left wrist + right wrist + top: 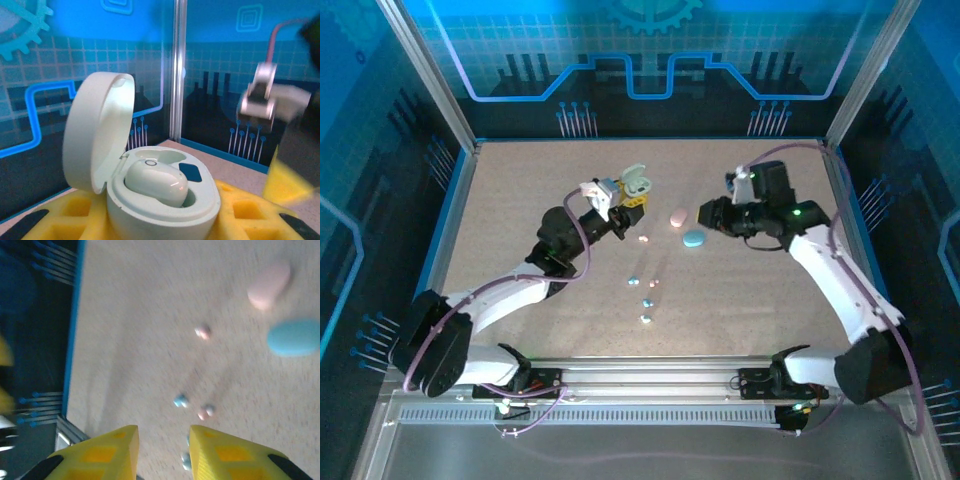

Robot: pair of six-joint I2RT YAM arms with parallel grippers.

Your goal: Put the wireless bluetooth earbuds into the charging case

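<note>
My left gripper (pixel 620 196) is raised above the middle of the table, shut on a white charging case (pixel 635 180) with its lid up. In the left wrist view the case (pixel 165 200) sits between the yellow fingers (pixel 250 212), and a white earbud (pixel 157 182) lies in one socket. Small pink and blue earbuds lie loose on the table: a pink one (pixel 642 238), a blue one (pixel 633 279) and another pink one (pixel 653 283). My right gripper (pixel 705 215) hovers open to the right, with nothing between its fingers (pixel 120 450).
A pink closed case (pixel 678 217) and a blue closed case (pixel 694 238) lie just left of my right gripper; the right wrist view has them as pink case (pixel 270 285) and blue case (pixel 293 337). Two more earbuds (pixel 646 310) lie nearer the front. Metal frame posts and blue walls ring the table.
</note>
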